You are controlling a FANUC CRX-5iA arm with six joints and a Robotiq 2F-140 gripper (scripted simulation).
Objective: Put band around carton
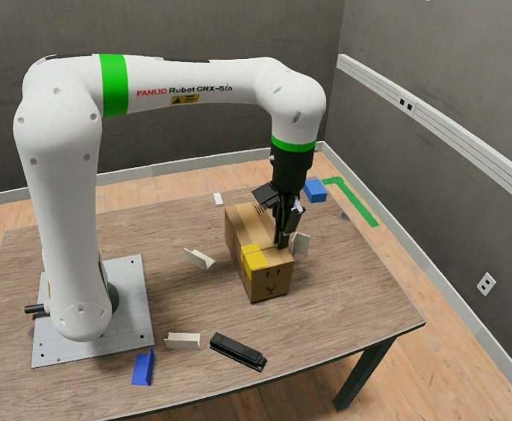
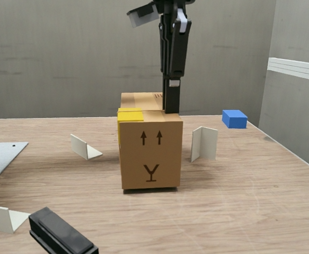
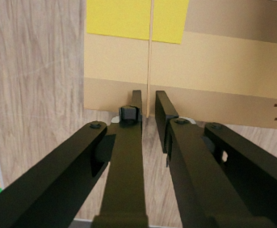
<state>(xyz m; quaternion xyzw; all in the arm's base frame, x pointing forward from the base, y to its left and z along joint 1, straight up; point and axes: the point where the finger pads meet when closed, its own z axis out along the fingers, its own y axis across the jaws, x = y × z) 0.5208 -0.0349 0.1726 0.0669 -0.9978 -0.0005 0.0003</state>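
Note:
The brown carton (image 1: 271,285) (image 2: 151,152) (image 3: 228,58) stands upright on the table. The yellow corner guard (image 1: 256,260) (image 2: 130,116) (image 3: 117,16) sits over its upper left edge near the end with the arrows. The thin tan band (image 2: 154,110) (image 3: 149,61) crosses the carton top and passes over the guard, nearly straight in the wrist view. My gripper (image 1: 282,246) (image 2: 171,111) (image 3: 148,103) points down at the carton's right top edge. Its fingers are a narrow gap apart, one each side of the band, with no contact visible. The band's lower run is hidden.
A white angle piece (image 1: 301,243) (image 2: 208,143) stands right of the carton; another (image 1: 198,258) (image 2: 80,147) lies left. A third white piece (image 1: 182,340), a blue angle piece (image 1: 142,367) and a black tool (image 1: 237,351) lie near the front. A blue block (image 1: 315,189) (image 2: 234,119) is at the back right.

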